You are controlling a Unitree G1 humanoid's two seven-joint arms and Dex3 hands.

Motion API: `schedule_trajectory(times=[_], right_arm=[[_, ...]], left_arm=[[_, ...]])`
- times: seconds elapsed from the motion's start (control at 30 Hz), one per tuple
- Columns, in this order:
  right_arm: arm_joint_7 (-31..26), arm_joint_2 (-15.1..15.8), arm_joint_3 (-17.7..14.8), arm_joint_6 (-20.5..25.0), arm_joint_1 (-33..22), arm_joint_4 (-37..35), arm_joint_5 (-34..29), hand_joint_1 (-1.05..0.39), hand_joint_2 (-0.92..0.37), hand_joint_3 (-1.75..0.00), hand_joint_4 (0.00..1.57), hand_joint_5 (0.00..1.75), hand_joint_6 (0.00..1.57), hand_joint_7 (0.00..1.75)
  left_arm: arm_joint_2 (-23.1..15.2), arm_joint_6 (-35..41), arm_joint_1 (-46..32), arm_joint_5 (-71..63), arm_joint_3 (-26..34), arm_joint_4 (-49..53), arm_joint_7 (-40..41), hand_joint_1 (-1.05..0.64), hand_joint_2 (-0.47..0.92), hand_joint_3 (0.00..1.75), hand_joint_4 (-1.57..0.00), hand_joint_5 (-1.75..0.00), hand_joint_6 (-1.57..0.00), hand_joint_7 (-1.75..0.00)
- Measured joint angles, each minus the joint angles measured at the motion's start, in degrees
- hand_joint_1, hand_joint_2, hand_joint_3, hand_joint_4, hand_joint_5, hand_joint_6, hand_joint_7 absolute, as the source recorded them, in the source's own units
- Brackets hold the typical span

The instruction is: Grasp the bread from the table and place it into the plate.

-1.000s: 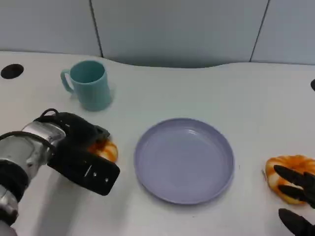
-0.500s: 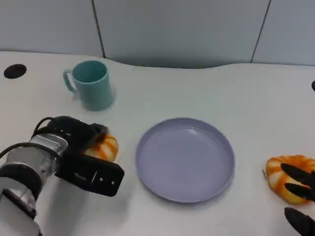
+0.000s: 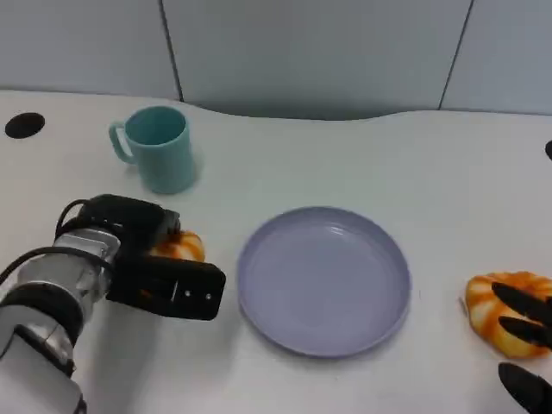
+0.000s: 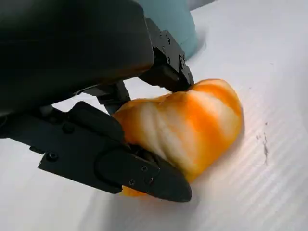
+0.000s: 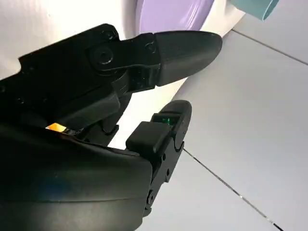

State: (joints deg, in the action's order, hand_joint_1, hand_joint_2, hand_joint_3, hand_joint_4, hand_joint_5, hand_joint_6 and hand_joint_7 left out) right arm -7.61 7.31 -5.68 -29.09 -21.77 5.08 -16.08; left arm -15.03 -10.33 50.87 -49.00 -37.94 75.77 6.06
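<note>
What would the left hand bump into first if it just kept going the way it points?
Probably the purple plate. The left hand, holding a bread roll, points across the table toward the plate's near rim, with bare table between. Height is hard to judge, so it might pass above.

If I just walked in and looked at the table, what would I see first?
Probably the big purple plate in the middle of the white table, with nothing on it. Left of it, the robot's left hand grips an orange-striped bread, fingers on both sides. A second bread lies at the right edge by the right hand, and a teal cup stands behind.
</note>
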Motion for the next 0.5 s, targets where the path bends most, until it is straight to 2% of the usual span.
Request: schedule_trajectory(times=[0.03, 0.1, 0.13, 0.17, 0.2, 0.23, 0.27, 0.4, 0.43, 0.47, 0.5], right_arm=[[0.0, 0.0, 0.0, 0.0, 0.0, 0.0, 0.0, -0.39, -0.92, -0.34, 0.96, 0.04, 0.74, 0.00], [0.0, 0.0, 0.0, 0.0, 0.0, 0.0, 0.1, -0.39, -0.92, -0.34, 0.96, 0.04, 0.74, 0.00], [0.0, 0.0, -0.1, 0.0, 0.0, 0.0, 0.2, -0.39, -0.92, -0.34, 0.96, 0.04, 0.74, 0.00], [0.0, 0.0, -0.1, 0.0, 0.0, 0.0, 0.3, -0.40, -0.92, -0.34, 0.95, 0.04, 0.74, 0.00], [0.0, 0.0, -0.1, 0.0, 0.0, 0.0, 0.4, -0.40, -0.92, -0.34, 0.95, 0.03, 0.74, 0.00], [0.0, 0.0, -0.1, 0.0, 0.0, 0.0, 0.6, -0.40, -0.92, -0.34, 0.96, 0.04, 0.74, 0.00], [0.0, 0.0, -0.1, 0.0, 0.0, 0.0, 0.6, -0.40, -0.92, -0.34, 0.96, 0.04, 0.75, 0.00], [0.0, 0.0, -0.1, 0.0, 0.0, 0.0, 0.6, -0.40, -0.92, -0.34, 0.96, 0.04, 0.75, 0.00], [0.0, 0.0, -0.1, 0.0, 0.0, 0.0, 0.6, -0.40, -0.92, -0.34, 0.96, 0.04, 0.75, 0.00], [0.0, 0.0, -0.1, 0.0, 0.0, 0.0, 0.6, -0.40, -0.92, -0.34, 0.96, 0.04, 0.75, 0.00], [0.0, 0.0, -0.1, 0.0, 0.0, 0.0, 0.6, -0.40, -0.92, -0.34, 0.96, 0.04, 0.75, 0.00]], left_arm=[[0.0, -0.1, 0.0, 0.0, 0.0, 0.0, 0.1, -0.33, 0.92, 0.19, -0.55, -1.63, -0.46, -1.35], [0.0, -0.4, 0.0, 0.8, 0.5, 0.1, 0.1, -0.37, 0.92, 0.29, -0.58, -1.56, -0.55, -1.15], [0.0, -0.5, 0.0, 1.6, 0.9, 0.2, 0.1, -0.39, 0.92, 0.35, -0.62, -1.33, -0.62, -0.89], [0.0, -0.7, 0.0, 2.1, 1.2, 0.3, 0.1, -0.40, 0.92, 0.37, -0.64, -1.24, -0.67, -0.75], [0.0, -0.9, 0.0, 2.4, 1.6, 0.3, 0.1, -0.40, 0.92, 0.40, -0.60, -1.44, -0.61, -1.04], [0.0, -1.1, -0.1, 2.6, 1.9, 0.4, 0.1, -0.37, 0.92, 0.39, -0.58, -1.62, -0.47, -1.44], [0.0, -1.5, -0.1, 3.1, 2.3, 0.4, 0.2, -0.37, 0.92, 0.39, -0.56, -1.68, -0.42, -1.53], [0.0, -3.4, -0.2, 4.6, 3.4, 0.4, 1.9, -0.37, 0.92, 0.38, -0.54, -1.74, -0.38, -1.60], [0.0, -3.5, -0.2, 4.7, 3.5, 0.4, 2.1, -0.32, 0.92, 0.26, -0.56, -1.74, -0.41, -1.58], [0.0, -4.0, -0.2, 5.2, 4.1, 0.4, 2.1, -0.30, 0.92, 0.23, -0.58, -1.75, -0.40, -1.66], [-0.1, -4.9, -0.3, 6.2, 4.9, 0.3, 2.1, -0.27, 0.92, 0.22, -0.59, -1.75, -0.37, -1.67]])
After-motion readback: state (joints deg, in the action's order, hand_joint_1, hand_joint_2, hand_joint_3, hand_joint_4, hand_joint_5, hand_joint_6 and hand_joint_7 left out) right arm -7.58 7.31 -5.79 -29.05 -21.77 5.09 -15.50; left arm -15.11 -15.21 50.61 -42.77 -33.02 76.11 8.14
